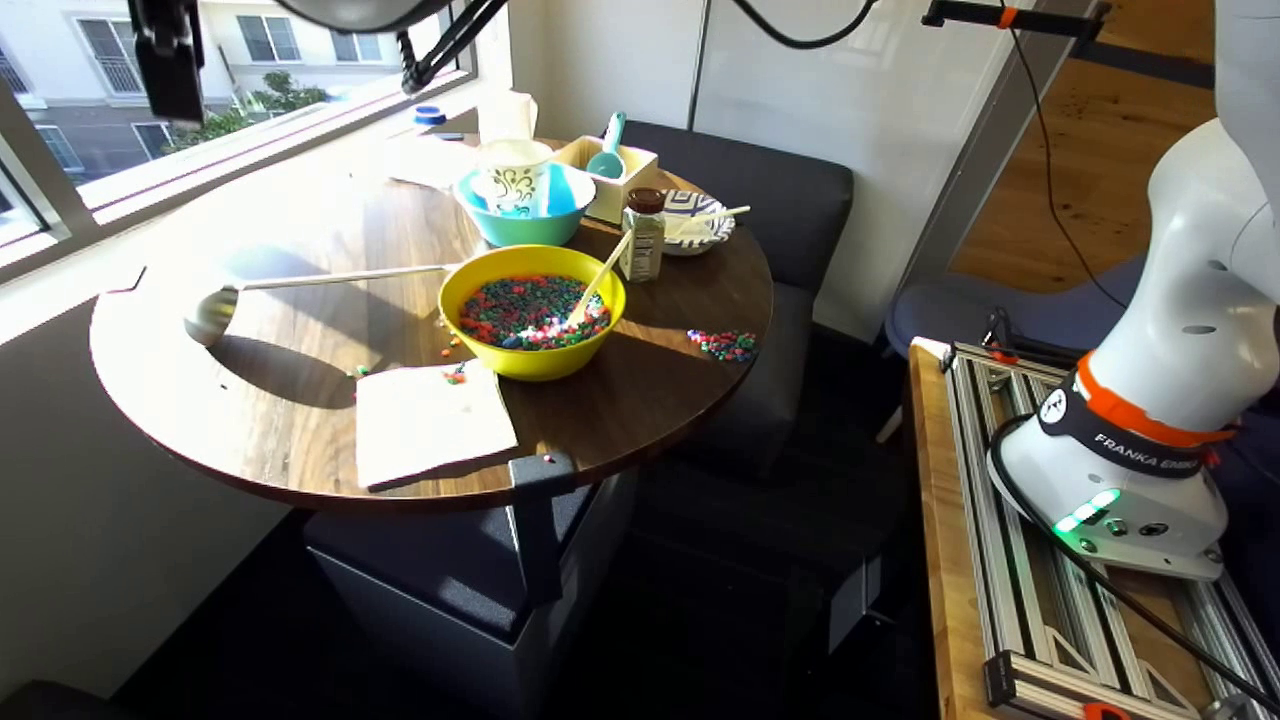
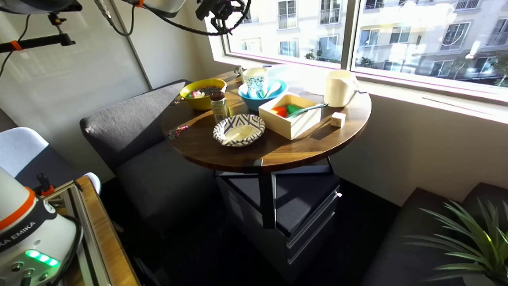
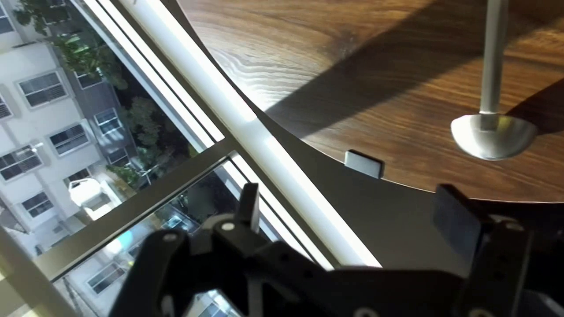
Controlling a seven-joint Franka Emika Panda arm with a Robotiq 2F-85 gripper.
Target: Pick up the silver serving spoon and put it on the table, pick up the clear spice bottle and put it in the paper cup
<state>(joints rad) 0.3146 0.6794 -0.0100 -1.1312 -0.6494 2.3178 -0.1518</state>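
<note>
Fingers (image 3: pixel 456 220) spread empty, the black, jointed gripper (image 3: pixel 351 202) here likely needs a level mid-body squeeze on the slim, clear, brown-capped spice bottle (image 1: pixel 648 242)

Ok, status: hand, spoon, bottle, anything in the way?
Hand open, empty. Serving spoon on table. Spice bottle upright, outside paper cup. Patterned bowl, yellow bowl may crowd bottle.
</note>
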